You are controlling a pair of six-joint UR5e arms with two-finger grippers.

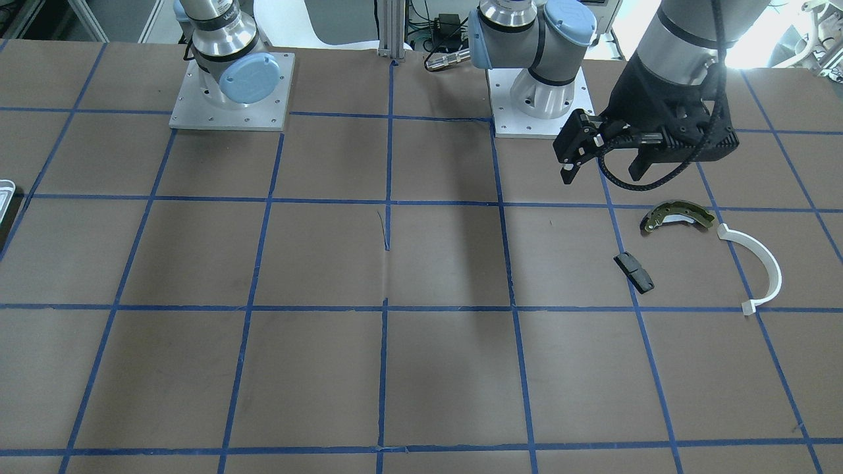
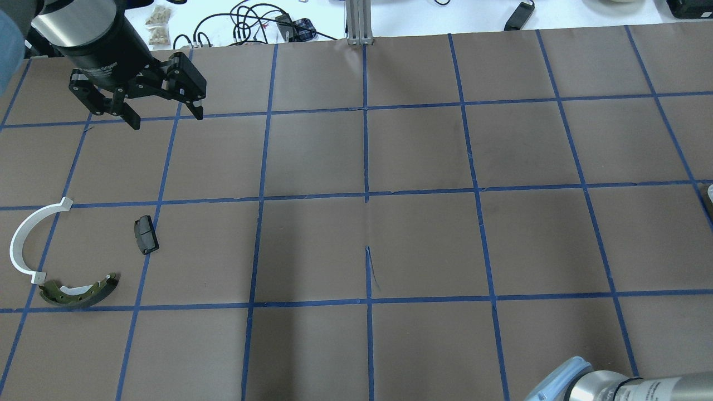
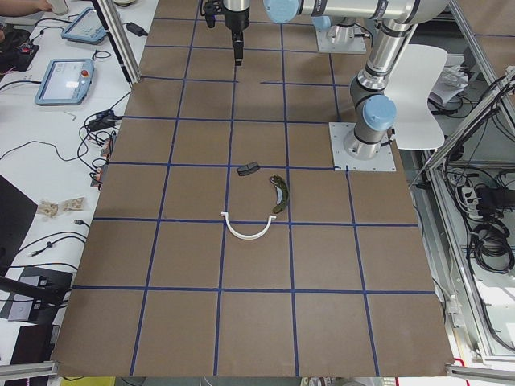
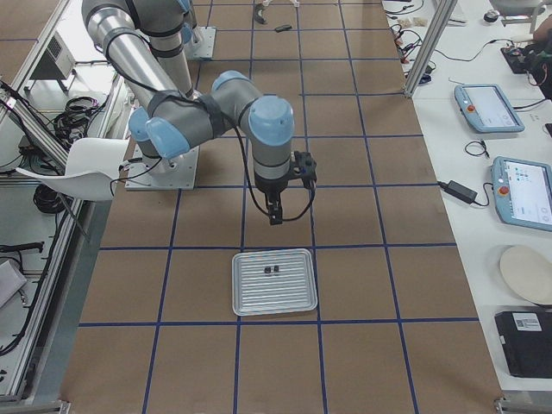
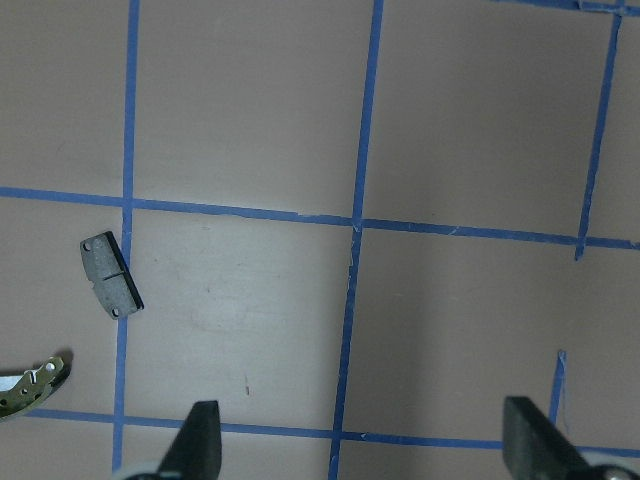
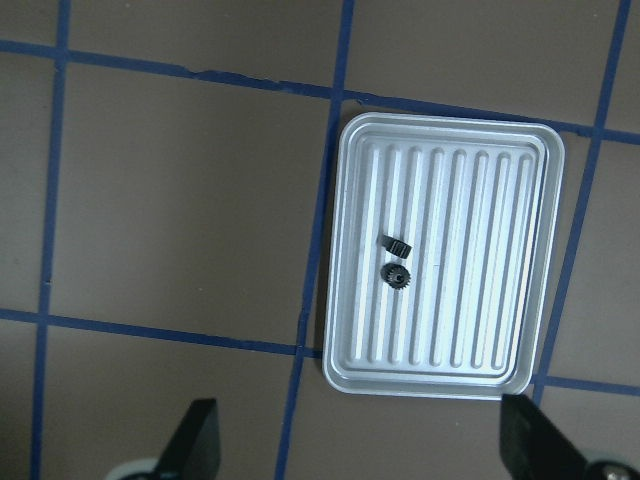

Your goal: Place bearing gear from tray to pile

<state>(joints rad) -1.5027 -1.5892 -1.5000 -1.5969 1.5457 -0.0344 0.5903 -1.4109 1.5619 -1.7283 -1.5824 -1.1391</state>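
The silvery tray [image 6: 345,250] lies on the brown table, below my right gripper [image 6: 362,445], which is open and empty above the tray's near edge. A small black toothed bearing gear [image 6: 397,274] lies in the tray beside another small black part [image 6: 397,246]. The tray also shows in the exterior right view [image 4: 246,302]. The pile is at the other end: an olive brake shoe [image 2: 78,293], a white plastic arc [image 2: 22,239] and a black block [image 2: 146,234]. My left gripper [image 2: 167,119] is open and empty, raised beyond the pile.
The table is brown with a blue tape grid. The two arm bases [image 1: 230,92] [image 1: 540,92] stand on plates at the robot's edge. My right arm's elbow [image 2: 585,384] shows at the near edge. A bench with tablets [image 4: 487,108] runs along one side of the table.
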